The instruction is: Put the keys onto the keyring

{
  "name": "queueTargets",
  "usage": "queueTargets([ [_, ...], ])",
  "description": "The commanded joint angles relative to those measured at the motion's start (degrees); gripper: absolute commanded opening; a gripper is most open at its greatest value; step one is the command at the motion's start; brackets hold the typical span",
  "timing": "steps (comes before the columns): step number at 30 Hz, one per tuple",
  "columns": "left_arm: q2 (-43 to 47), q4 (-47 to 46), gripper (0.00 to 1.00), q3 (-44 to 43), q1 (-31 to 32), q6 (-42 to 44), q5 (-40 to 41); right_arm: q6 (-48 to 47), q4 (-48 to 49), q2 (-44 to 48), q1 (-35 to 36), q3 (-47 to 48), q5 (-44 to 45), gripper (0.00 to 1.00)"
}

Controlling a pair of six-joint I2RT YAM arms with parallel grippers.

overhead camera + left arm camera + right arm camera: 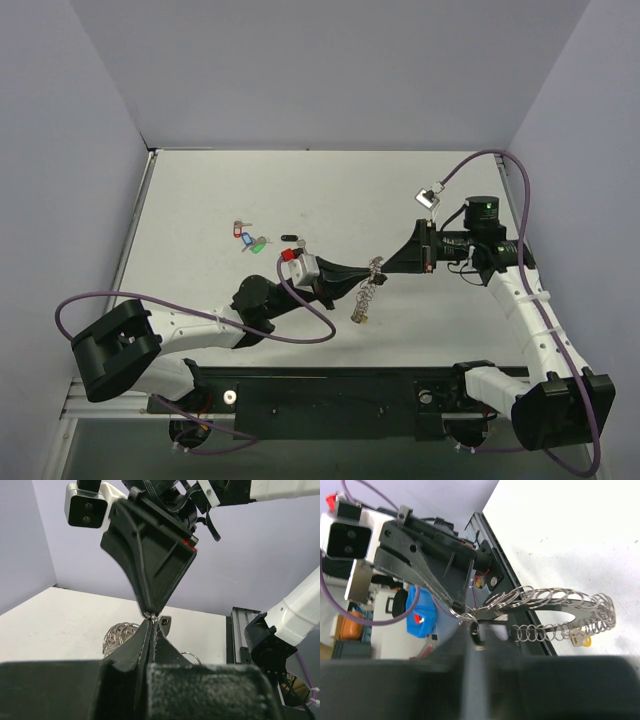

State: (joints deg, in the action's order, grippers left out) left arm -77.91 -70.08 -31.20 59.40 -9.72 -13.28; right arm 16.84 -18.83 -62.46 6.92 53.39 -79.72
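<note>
The keyring [364, 298] hangs between my two grippers over the middle of the table, its small rings bunched. It also shows in the left wrist view [116, 636] and the right wrist view [560, 605]. My left gripper [372, 270] [151, 619] is shut on one small ring at the top of the keyring. My right gripper [383, 266] [479, 641] meets it tip to tip and is opening at that ring. A yellow-tagged key [581, 640] hangs on the keyring. Loose keys lie on the table: red and blue [241, 234], green [258, 245], black [292, 239].
Pale lavender walls close the table at the back and both sides. The black base rail [330, 385] runs along the near edge. Purple cables [300, 335] loop beside each arm. A blue bin [422, 612] stands off the table.
</note>
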Motion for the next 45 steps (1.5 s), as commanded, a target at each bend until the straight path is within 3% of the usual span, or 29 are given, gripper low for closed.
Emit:
queueTargets([
  [1,1.79,-1.9,0.0,0.26,-0.16,1.19,0.8,-0.93,-0.51,1.11,-2.78,2.34,3.07,0.37],
  [2,2.14,-1.38,0.0,0.26,-0.33,1.19,1.06,-1.72,-0.68,1.2,-3.31,2.51,3.34,0.55],
  [3,2.32,-0.33,0.0,0.0,-0.59,1.1,0.89,-2.51,-0.77,1.72,-5.14,3.3,2.91,0.81],
  [4,2.93,0.81,0.0,-0.17,-0.68,1.02,0.97,-3.3,-0.86,1.98,-5.94,3.74,2.56,0.84],
  [6,4.07,4.33,0.0,-1.23,-1.47,0.14,0.1,-8.2,-3.83,3.21,-9.63,5.15,5.0,0.85],
  [9,5.75,11.25,0.0,-4.12,-4.01,-3.36,-2.1,-25.73,-17.94,5.49,-14.11,7.86,14.63,0.85],
  [13,5.75,20.48,0.0,-9.82,-8.23,-11.01,-6.4,-32.91,-21.16,10.32,-16.66,5.95,26.88,0.89],
  [19,2.95,33.16,0.0,-19.58,-11.76,-20.86,-9.66,-22.82,-11.58,17.35,-21.32,-1.61,32.96,0.93],
  [28,-6.89,47.31,0.0,-35.48,-12.29,-20.52,-2.9,-21.94,-10.88,23.96,-25.46,-5.48,40.61,1.0],
  [33,-18.84,44.95,0.0,-43.93,-12.73,-22.71,0.0,-22.29,-9.56,24.58,-27.13,-8.03,40.61,1.0],
  [40,-37.02,44.86,0.0,-63.35,-13.87,-22.89,6.41,-22.64,-9.03,24.84,-28.54,-9.26,42.1,1.0],
  [45,-46.71,44.86,0.0,-73.2,-14.4,-25.0,5.9,-22.64,-9.12,24.58,-28.8,-9.26,43.07,1.0],
])
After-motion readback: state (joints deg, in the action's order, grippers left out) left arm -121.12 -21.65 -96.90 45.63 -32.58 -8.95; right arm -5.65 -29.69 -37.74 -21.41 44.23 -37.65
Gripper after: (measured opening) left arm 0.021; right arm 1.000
